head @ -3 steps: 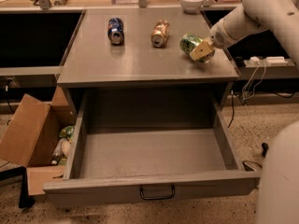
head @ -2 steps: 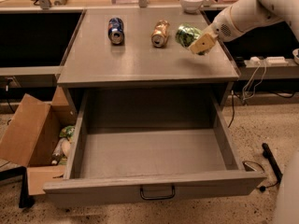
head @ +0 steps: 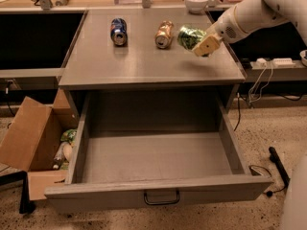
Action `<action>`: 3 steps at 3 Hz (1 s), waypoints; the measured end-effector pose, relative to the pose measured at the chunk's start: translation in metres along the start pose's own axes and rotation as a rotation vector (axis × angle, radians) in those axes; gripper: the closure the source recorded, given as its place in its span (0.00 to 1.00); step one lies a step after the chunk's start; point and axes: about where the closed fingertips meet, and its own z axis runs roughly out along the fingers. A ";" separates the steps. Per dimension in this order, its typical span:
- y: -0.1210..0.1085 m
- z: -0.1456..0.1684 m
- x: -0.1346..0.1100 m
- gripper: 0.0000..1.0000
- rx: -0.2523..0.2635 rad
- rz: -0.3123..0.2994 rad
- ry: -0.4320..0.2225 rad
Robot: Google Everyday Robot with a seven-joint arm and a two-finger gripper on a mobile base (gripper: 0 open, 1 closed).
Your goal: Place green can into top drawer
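Nearest me: wide, shallow grey metal top drawer, pulled fully out, small dark wire handle on its front panel. Floor of the drawer bare. An open brown cardboard box stands on the ground just left of it.

Above, at the flat grey cabinet top: the gripper is near the right rear edge, clasped on the small mottled green can, which is tipped on its side. The blue drink can and copper-orange drink can lie to its left, the orange one close by.

Step in hand, as I judge it: carry the can forward over the cabinet edge. Clear the orange can and the lip, lower well inside the drawer walls, and release low so it doesn't roll.

Hard to see: the far finger is hidden behind the can; the can is clear of the surface. The white arm runs off the frame.
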 end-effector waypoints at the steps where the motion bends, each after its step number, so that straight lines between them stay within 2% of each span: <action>1: 0.019 0.000 0.001 1.00 -0.051 -0.049 -0.012; 2: 0.065 -0.011 0.005 1.00 -0.137 -0.179 0.007; 3: 0.113 -0.024 0.005 1.00 -0.213 -0.263 -0.013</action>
